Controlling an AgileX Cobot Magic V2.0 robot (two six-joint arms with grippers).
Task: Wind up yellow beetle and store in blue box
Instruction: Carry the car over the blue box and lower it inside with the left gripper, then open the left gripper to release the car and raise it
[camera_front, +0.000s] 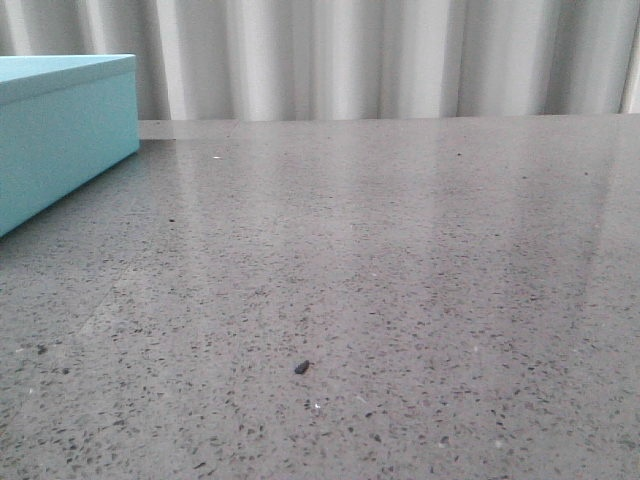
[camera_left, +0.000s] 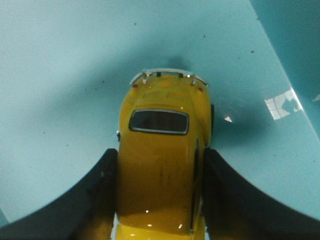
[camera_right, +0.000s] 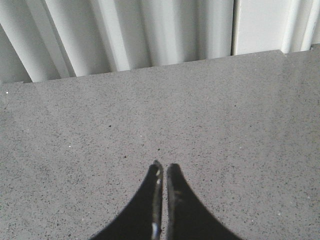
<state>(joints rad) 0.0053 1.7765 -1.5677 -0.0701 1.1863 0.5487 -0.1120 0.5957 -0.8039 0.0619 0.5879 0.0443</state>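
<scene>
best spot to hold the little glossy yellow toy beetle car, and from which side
Across its smooth door flanks, coming down from above the roof. The glossy yellow toy beetle car is narrow there with fairly parallel sides, while the chrome bumper end sticks out and curves away. The left tool sits exactly so, one dark finger on each flank, over the turquoise-blue box surface.

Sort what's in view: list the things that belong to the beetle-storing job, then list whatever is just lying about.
Belongs to the job:
yellow beetle, clamped between the left gripper's fingers over a turquoise surface
blue box, at the table's far left

Just lying about:
small dark speck on the grey table
right gripper, shut and empty, above the table
</scene>
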